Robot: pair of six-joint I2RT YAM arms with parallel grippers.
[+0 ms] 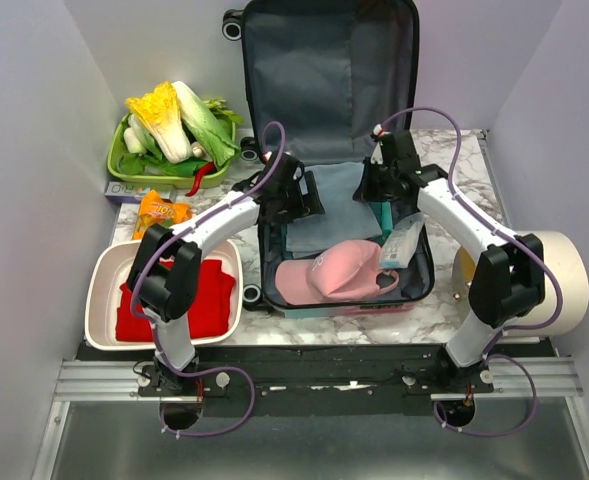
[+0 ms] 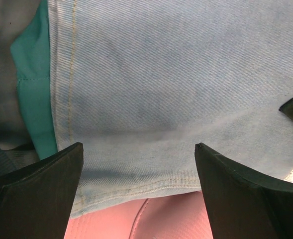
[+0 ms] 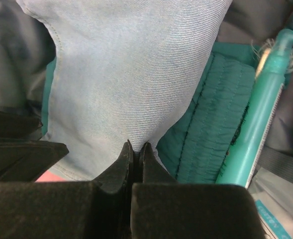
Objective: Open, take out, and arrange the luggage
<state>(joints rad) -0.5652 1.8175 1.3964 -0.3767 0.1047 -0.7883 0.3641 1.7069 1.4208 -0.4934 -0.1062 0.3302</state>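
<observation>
**The right gripper (image 3: 136, 148) pinches blue cloth (image 3: 136, 74)**

The luggage (image 1: 324, 70) lies open in the middle of the table (image 1: 354, 330), lid standing up. The blue cloth is inside it. The left gripper (image 2: 139, 149) hangs wide open just above the cloth, near a pink cap (image 1: 334, 272).

Black jaws wide apart, pale blue denim (image 2: 176, 89) between (stitched hem low), teal cloth (image 2: 34, 89) at left, pink fabric (image 2: 151, 221) below.

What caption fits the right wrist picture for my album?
Right end effector pinching pale blue denim, teal cloth beside it.
</observation>
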